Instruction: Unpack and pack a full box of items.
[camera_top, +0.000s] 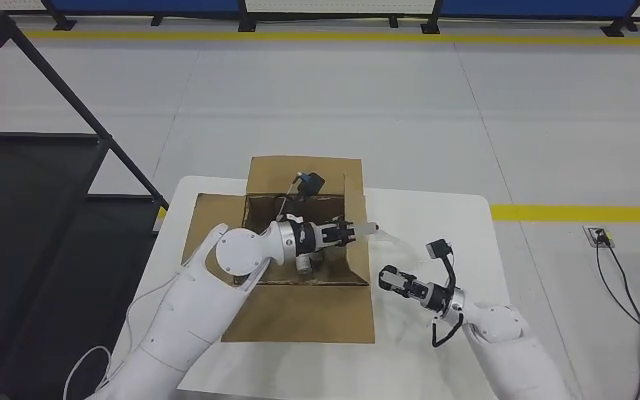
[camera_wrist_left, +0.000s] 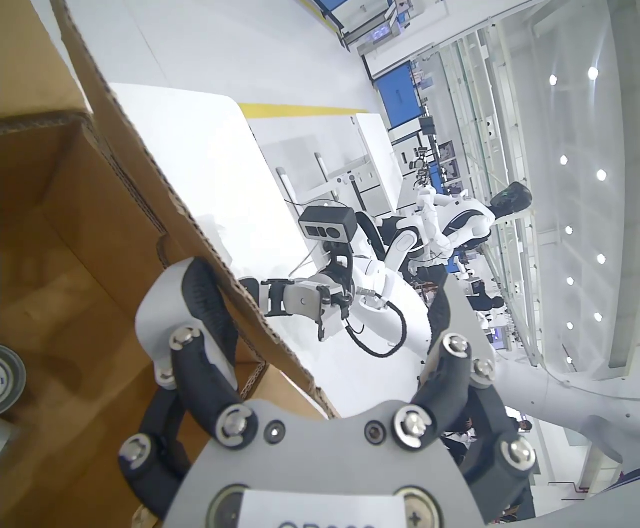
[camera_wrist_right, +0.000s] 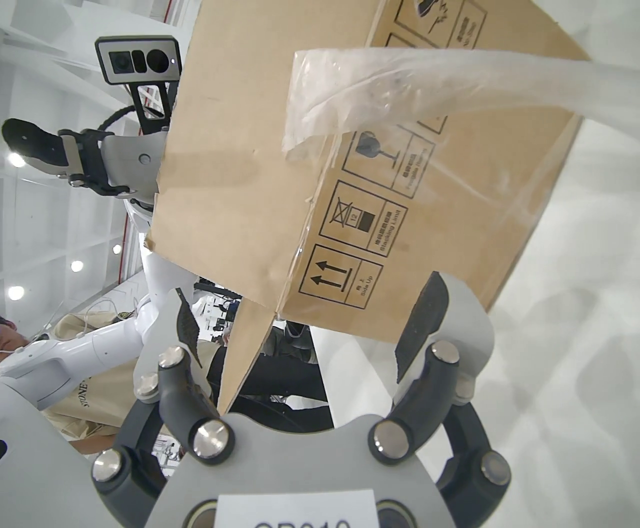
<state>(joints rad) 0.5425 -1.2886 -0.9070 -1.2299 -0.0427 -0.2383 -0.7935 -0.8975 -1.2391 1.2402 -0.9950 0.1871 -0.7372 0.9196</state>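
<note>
Seen from above: an open cardboard box (camera_top: 300, 175) sits mid-table on a white table (camera_top: 430, 220), its flaps folded outward. At the far edge of the left wrist view, a round, metal-rimmed item (camera_wrist_left: 10, 375) lies inside the box, too cropped to identify.

At the box's 3 o'clock edge hangs the left gripper (camera_top: 355, 231). Its claw is spread, with one finger (camera_wrist_left: 200, 300) inside the right-hand flap (camera_wrist_left: 165, 190) and the other outside, so it straddles the cardboard without pinching it.

Further right, at the box's 4 o'clock, the right gripper (camera_top: 386, 280) moves low beside the outer wall. Its claw is also apart and holds nothing. A loose strip of clear tape (camera_wrist_right: 425, 75) curls off the box just ahead of it.

The step appears to be clearing this flap for access. It would go best by closing squarely on the flap, pressing it outward gently, and steadying the wall with the right gripper while keeping clear of the tape.
</note>
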